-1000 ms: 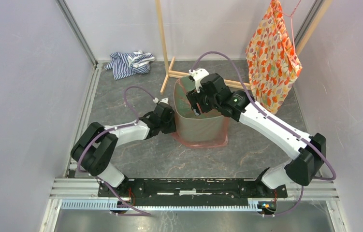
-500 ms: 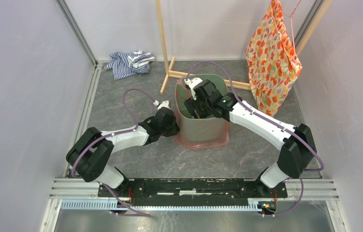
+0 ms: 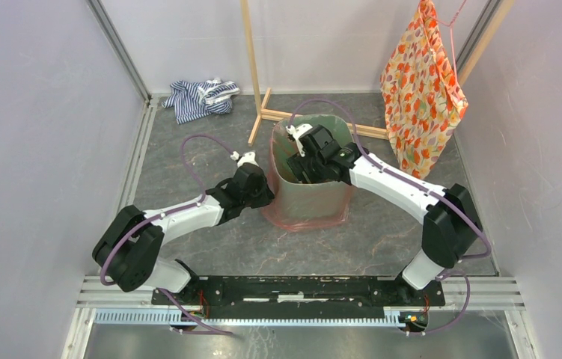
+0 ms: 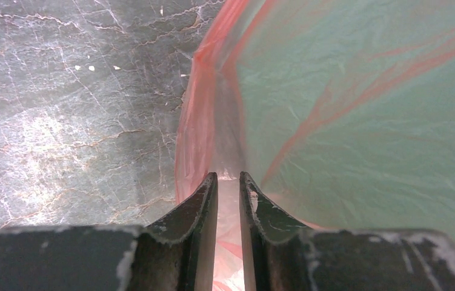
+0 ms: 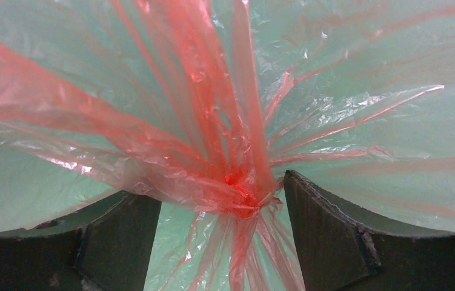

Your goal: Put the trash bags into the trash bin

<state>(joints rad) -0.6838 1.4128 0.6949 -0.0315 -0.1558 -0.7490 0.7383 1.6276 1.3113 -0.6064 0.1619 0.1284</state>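
One red bag (image 5: 237, 182), one green bin (image 3: 311, 193)

Three views meeting at the trash bin (image 3: 335, 126).
You look down from behind the arm bases (image 3: 169, 278) toward 12 o'clock; left wrist view hugs the bin's outer wall, right wrist view sits inside.

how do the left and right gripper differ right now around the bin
The left gripper is outside the trash bin, at its side wall; the right gripper is down inside it. The left gripper is nearly shut on a fold of the trash bag; the right gripper is wide open around bunched bag film. Both are at the same bag.
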